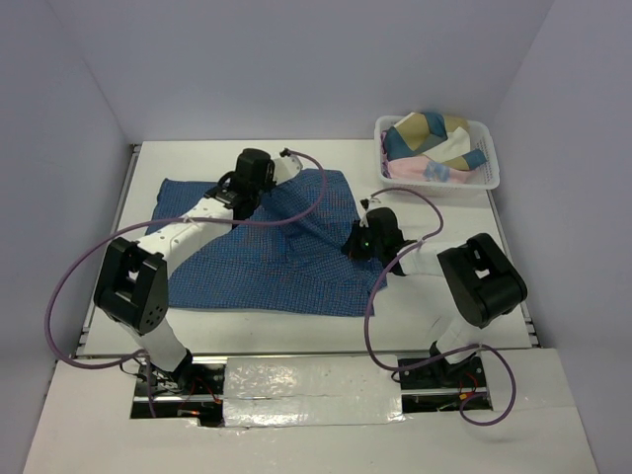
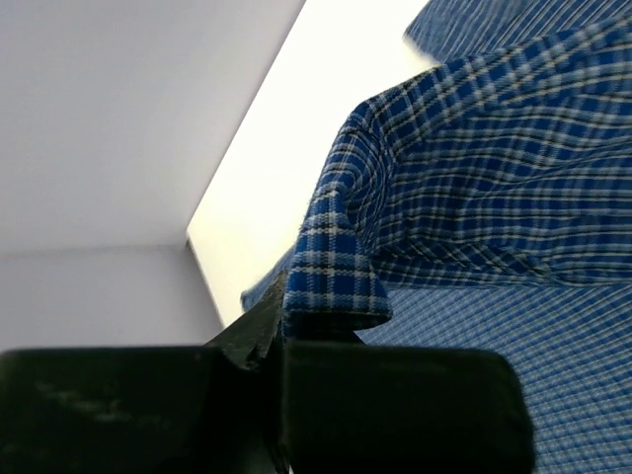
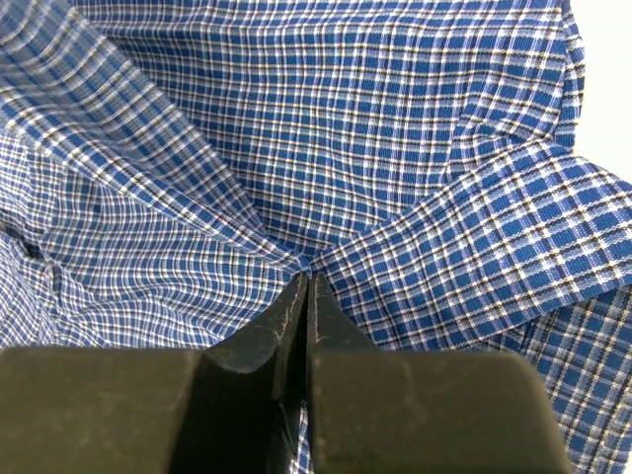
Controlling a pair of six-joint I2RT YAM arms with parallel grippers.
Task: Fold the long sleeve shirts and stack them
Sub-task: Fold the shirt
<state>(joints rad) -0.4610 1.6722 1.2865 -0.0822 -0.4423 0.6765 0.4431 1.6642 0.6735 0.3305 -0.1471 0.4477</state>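
Note:
A blue fine-checked long sleeve shirt lies spread over the middle of the white table. My left gripper is shut on a fold of the shirt near its back edge; in the left wrist view the cloth stands up out of the closed jaws. My right gripper is shut on the shirt at its right side; in the right wrist view the cloth puckers into the closed fingertips. More shirts lie bundled in a basket at the back right.
A white basket at the back right corner holds bundled cloth in teal, cream and pink. White table shows bare to the right and front of the shirt. Walls close in at the left, right and back.

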